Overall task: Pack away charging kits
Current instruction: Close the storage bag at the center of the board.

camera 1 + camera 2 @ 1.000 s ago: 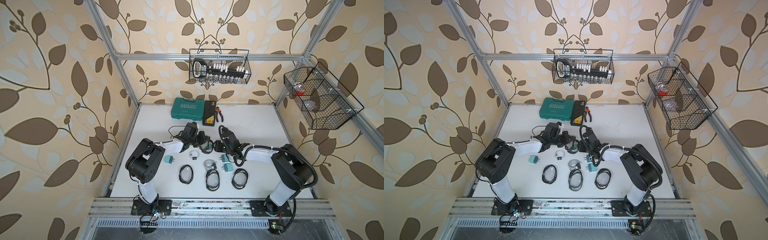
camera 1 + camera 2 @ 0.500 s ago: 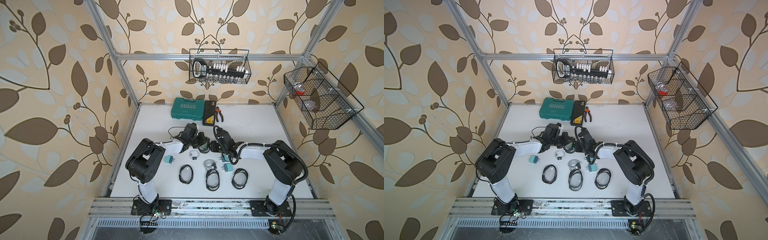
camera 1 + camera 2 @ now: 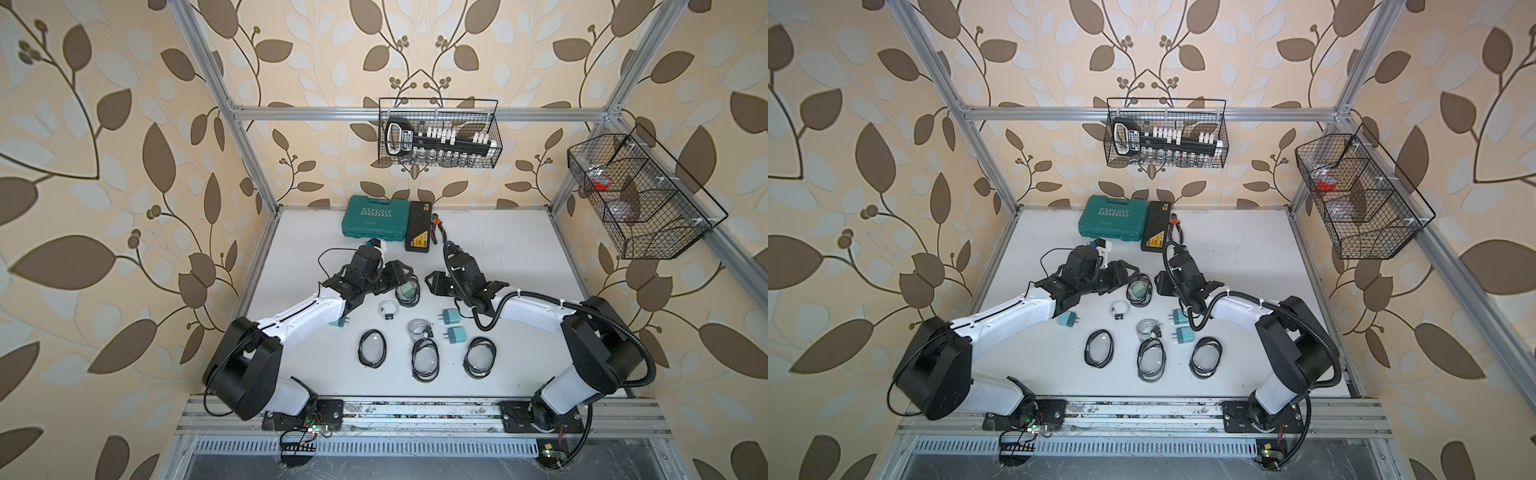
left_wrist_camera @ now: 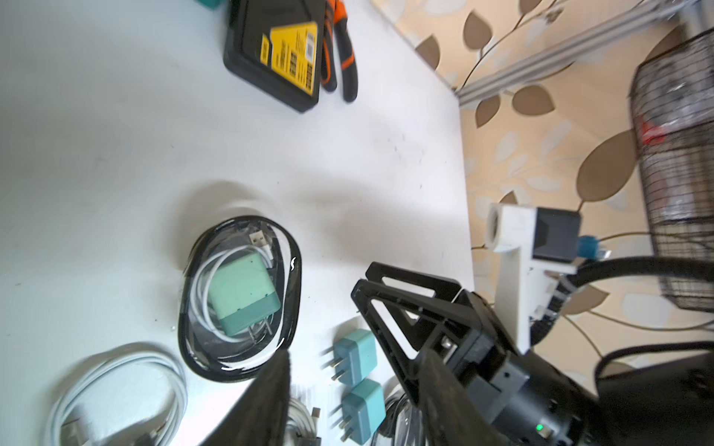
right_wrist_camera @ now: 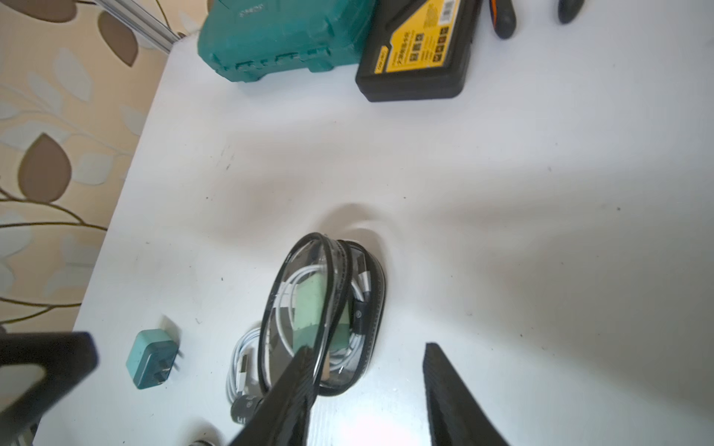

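Observation:
One oval clear pouch [image 4: 232,359] with a black rim lies mid-table in both top views [image 3: 407,291], lid raised, holding a teal adapter [image 4: 241,297] and a white cable. My left gripper [image 4: 355,401] is open just beside it, nothing between its fingers. My right gripper [image 5: 367,397] is open on the pouch's [image 5: 359,309] other side, its fingers clear of the raised lid. Two loose teal adapters [image 3: 451,318] [image 3: 455,334] lie near the right gripper [image 3: 432,284]; a third [image 3: 1066,320] sits by the left arm. Two coiled cables [image 3: 388,309] [image 3: 419,328] and three empty pouches [image 3: 372,347] [image 3: 424,359] [image 3: 480,356] lie nearer the front.
A teal EXPLOIT case [image 3: 374,224], a black case with a yellow label [image 3: 419,232] and orange-handled pliers [image 3: 436,226] stand at the back of the table. Wire baskets hang on the back wall [image 3: 438,133] and the right wall [image 3: 636,195].
My left gripper has gone from shut to open beside the filled pouch. My right gripper has risen slightly and opened a little wider.

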Tool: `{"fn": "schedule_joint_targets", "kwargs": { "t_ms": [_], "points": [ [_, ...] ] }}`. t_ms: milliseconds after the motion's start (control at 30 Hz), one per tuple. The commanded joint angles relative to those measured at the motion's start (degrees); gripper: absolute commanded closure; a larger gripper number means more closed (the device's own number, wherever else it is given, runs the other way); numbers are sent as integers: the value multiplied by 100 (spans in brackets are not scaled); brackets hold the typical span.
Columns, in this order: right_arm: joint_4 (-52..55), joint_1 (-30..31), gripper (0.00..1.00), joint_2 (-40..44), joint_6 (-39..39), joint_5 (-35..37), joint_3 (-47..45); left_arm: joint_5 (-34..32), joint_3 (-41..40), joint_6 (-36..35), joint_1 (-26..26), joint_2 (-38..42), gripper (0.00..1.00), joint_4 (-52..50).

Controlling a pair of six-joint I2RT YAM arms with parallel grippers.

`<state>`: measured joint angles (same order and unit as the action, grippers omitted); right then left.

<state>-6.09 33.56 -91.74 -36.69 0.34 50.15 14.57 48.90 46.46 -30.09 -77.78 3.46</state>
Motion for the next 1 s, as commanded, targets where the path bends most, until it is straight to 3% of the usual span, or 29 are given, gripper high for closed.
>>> {"fn": "schedule_joint_targets", "kwargs": {
  "t_ms": [0,100,133,333,467,667,800,967],
  "points": [
    [211,139,50,-43,52,-44,155,-622,-298,-276,-30,488,30,-416],
    [415,359,50,-369,69,84,512,-899,-670,-365,-23,892,4,-258],
    [457,391,50,-478,66,101,605,-960,-792,-393,-24,1009,1,-176],
    [387,441,56,-1077,-40,41,793,-1348,-848,-634,-24,1198,1,-463],
    [315,441,70,-1273,-97,-6,800,-1258,-454,-788,3,866,1,-1004],
    [213,433,94,-1301,-172,96,581,-909,-120,-675,38,127,1,-896],
    [134,425,100,-1352,-182,110,463,-560,246,-629,81,-530,1,-873],
    [69,382,100,-1449,-191,136,380,-176,699,-538,150,-1396,5,-909]
  ]
}}
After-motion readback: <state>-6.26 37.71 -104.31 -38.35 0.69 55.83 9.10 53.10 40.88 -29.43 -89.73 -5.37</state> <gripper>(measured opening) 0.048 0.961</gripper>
